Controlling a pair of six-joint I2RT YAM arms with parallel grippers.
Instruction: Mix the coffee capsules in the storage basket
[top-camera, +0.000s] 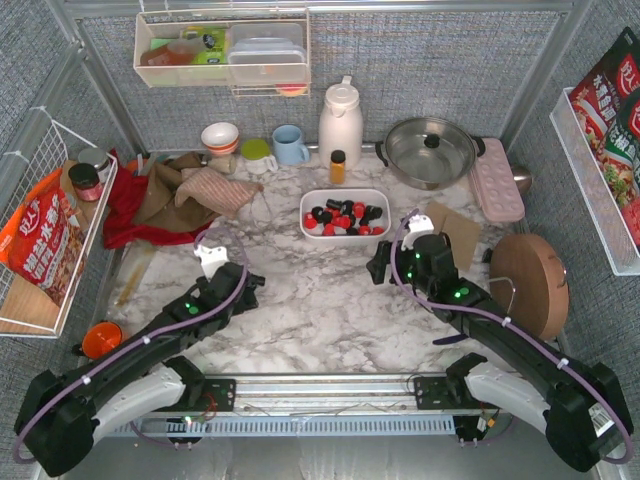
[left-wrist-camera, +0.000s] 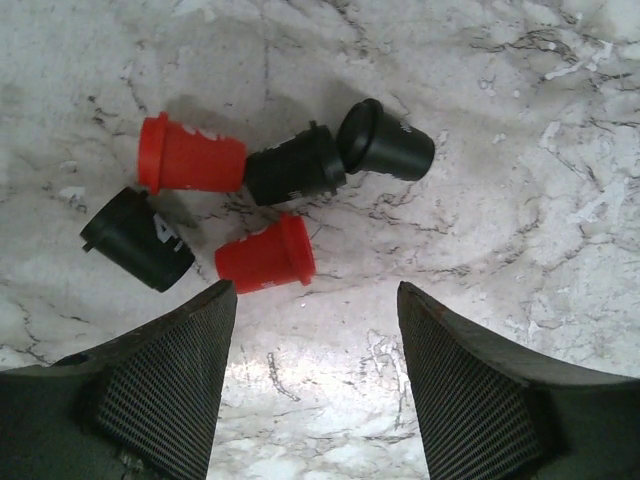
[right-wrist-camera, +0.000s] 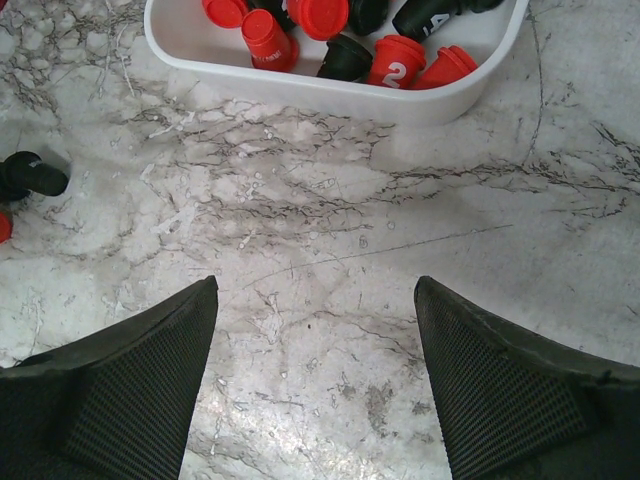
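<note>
Left gripper (left-wrist-camera: 315, 290) and right gripper (right-wrist-camera: 315, 285) both stand open, empty; most capsules (right-wrist-camera: 395, 60) sit in the basket (right-wrist-camera: 300, 92), five lie loose on the table (left-wrist-camera: 520, 220); likely light, hard, rolling; pinch across the body

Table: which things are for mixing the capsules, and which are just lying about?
For the job:
- basket
- capsules in it, red and black
- five loose capsules on the marble by the left gripper

Just lying about:
- white jug
- pot
- blue mug
- cloths
- pink tray
- round board
</note>
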